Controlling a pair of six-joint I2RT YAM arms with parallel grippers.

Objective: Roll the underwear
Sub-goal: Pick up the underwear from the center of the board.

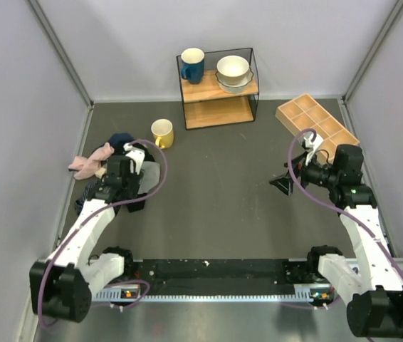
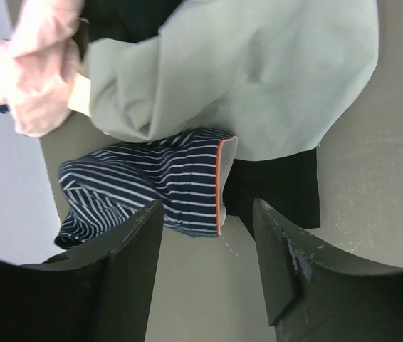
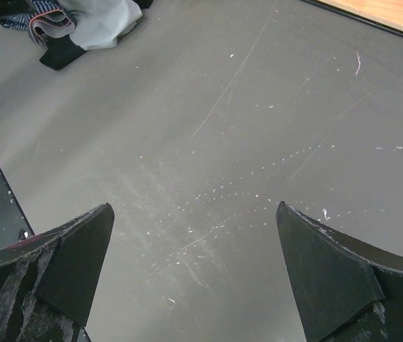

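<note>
The underwear (image 2: 144, 185), navy with thin white stripes and a red-edged band, lies crumpled on the table, partly under a plain grey cloth (image 2: 258, 78). In the top view the underwear (image 1: 87, 192) is at the left, mostly hidden by my left arm. My left gripper (image 2: 207, 206) hovers over the underwear's edge, half open and closing, with the red-edged band between its fingers. From above, the left gripper (image 1: 121, 182) sits over the cloth pile. My right gripper (image 1: 281, 184) stands open over bare table at the right, its jaws (image 3: 194, 210) wide apart and holding nothing.
A pink cloth (image 2: 38, 64) and a black cloth (image 2: 280, 192) lie in the same pile. A yellow mug (image 1: 162, 132) stands behind it. A wire shelf (image 1: 219, 89) holds a blue mug and bowls at the back. A wooden divided tray (image 1: 315, 122) is at the back right.
</note>
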